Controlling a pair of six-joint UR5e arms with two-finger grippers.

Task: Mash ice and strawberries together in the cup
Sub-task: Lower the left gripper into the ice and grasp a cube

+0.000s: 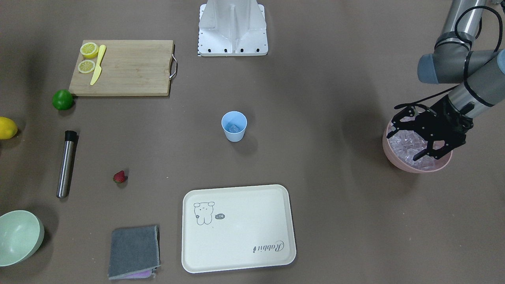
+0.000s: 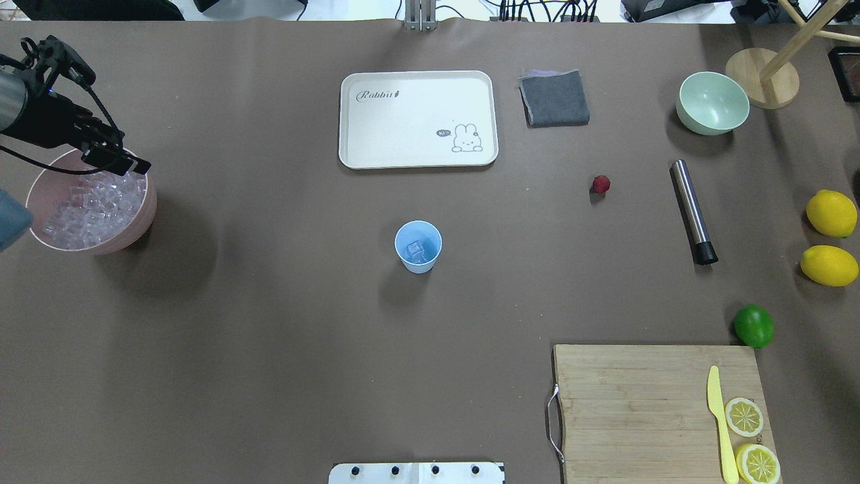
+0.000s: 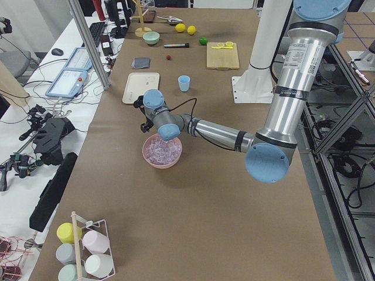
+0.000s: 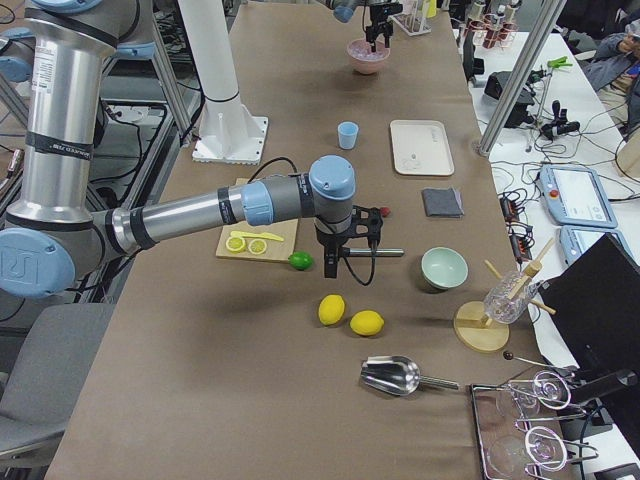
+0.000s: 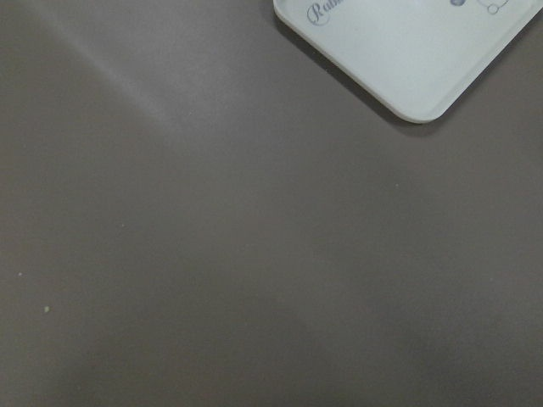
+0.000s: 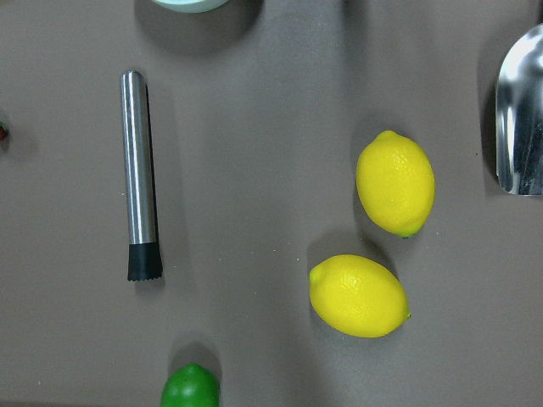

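the left gripper (image 1: 411, 139) hung, fingers spread, over clear ice cubes (image 2: 87, 208) in a round pink bowl (image 1: 399, 162). the small light blue plastic cup (image 1: 234, 135), one cube inside, stood mid-table, well apart from the small dark red strawberry (image 1: 119, 176). the right gripper (image 4: 345, 250) was spread open.

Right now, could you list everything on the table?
cup: 1, blue, centre
pink bowl: 1, pink, far left
ice: many, clear, pink bowl and cup
muddler: 1, steel, right side
strawberry: 1, red, near muddler
green bowl: 1, green, far right
tray: 1, cream, beyond cup
cloth: 1, grey, beside tray
lemons: 2, yellow, right edge
cutting board: 1, wood, near right
lime: 1, green, by board
lemon halves: 2, yellow, on board
knife: 1, yellow, on board
scoop: 1, metal, past lemons
left gripper: 1, black, over pink bowl
right gripper: 1, black, near lime
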